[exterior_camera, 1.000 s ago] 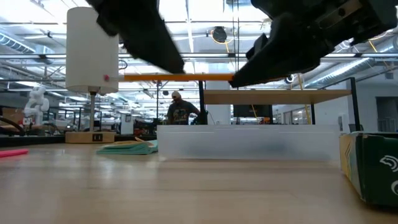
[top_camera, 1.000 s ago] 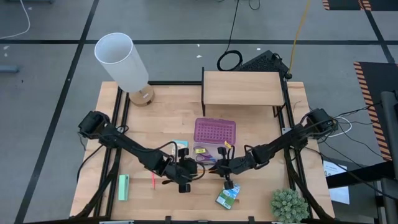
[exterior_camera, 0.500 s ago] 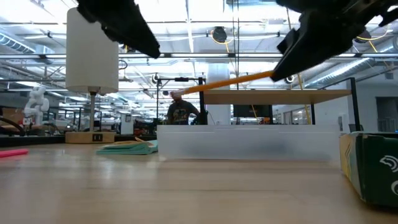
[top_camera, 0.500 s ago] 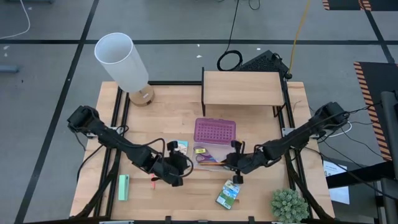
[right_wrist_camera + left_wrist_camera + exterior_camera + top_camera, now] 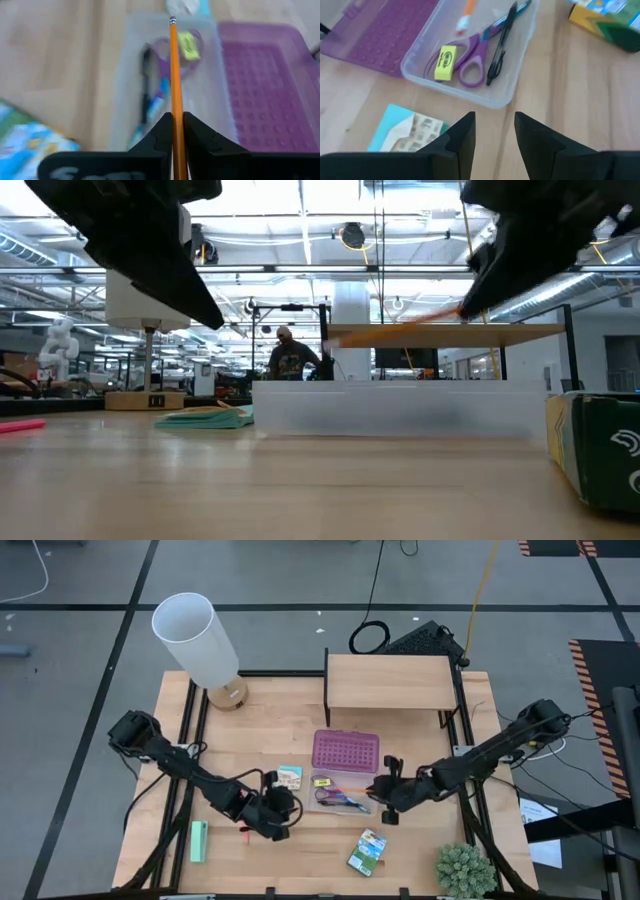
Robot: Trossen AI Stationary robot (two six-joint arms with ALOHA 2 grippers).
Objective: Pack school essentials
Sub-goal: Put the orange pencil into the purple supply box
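While right claw [image 5: 176, 131] stays clamped on orange pencil [image 5: 175, 75], I hover it over clear case [image 5: 345, 792], middle of frame. Next: lower, let go beside scissors [image 5: 472, 55]. Left claw [image 5: 493, 132] apart, empty, near red pencil [image 5: 245, 831], lower left.

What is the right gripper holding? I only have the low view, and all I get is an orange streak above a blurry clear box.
Observer: An orange pencil. The right gripper is shut on it, its far end over the open clear case.
Operator: What's already in that case?
Observer: The left wrist view shows purple-handled scissors, a black pen and a tiny yellow piece inside.
Operator: Where's the left gripper?
Observer: The left gripper is open and empty, just left of the case, by a small colourful square pack lying on the table.
Operator: Anything left outside?
Observer: Yes, the green-yellow crayon box lies near the table's front edge.
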